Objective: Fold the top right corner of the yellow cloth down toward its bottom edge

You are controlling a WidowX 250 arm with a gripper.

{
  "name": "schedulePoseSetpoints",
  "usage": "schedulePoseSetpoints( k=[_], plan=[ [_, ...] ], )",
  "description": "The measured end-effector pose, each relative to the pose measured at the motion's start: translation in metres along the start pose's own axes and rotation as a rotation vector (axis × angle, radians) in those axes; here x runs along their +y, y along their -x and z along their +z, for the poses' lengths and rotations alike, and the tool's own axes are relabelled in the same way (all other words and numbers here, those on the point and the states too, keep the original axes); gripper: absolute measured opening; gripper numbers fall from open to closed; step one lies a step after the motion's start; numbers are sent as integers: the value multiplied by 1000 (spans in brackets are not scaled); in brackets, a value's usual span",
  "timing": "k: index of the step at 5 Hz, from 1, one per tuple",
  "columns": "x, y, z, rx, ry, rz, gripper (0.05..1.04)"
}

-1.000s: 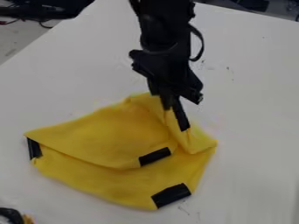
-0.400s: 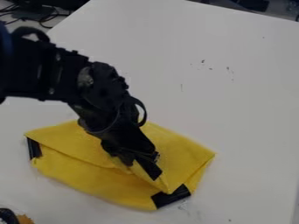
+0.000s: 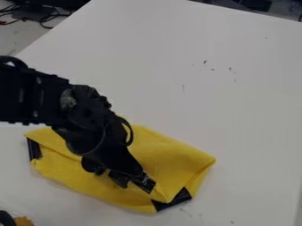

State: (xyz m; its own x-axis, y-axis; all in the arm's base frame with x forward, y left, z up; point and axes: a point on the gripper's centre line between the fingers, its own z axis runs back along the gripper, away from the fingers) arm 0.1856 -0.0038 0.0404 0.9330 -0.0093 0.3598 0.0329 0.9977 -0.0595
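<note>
The black gripper (image 3: 133, 180) is low over the front middle of the yellow cloth (image 3: 168, 154), tilted down toward the right. It is shut on a folded-over flap of the cloth, beside a short black strip. Black patches mark the cloth's left corner (image 3: 34, 149) and its front right corner (image 3: 172, 200). The upper layer lies folded toward the front, with a corner at the right. Wrist and gripper hide much of the cloth's left and middle part.
The cloth lies on a white table (image 3: 236, 110) with small dark marks. Dark cables (image 3: 44, 20) show beyond the table's upper left edge. A black and orange-brown object (image 3: 22, 220) sits at the lower left corner.
The gripper has moved from the cloth's back right down and left to its front middle, carrying the flap over. The middle black patch is now covered, and the arm comes in from the left.
</note>
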Motion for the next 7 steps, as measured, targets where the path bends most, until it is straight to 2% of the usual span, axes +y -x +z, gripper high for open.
schedulePoseSetpoints(
  k=[1,2,3,4,6,7],
  plan=[
    [2,-6,7,43,-15,-24,841],
    [3,-13,16,88,-23,-42,1005],
    [1,-22,23,100,-33,-51,1001],
    [-1,-24,22,99,-52,-38,1001],
    [-3,-66,29,283,-26,-122,1001],
    [-4,-86,33,330,-29,-141,1001]
  ],
)
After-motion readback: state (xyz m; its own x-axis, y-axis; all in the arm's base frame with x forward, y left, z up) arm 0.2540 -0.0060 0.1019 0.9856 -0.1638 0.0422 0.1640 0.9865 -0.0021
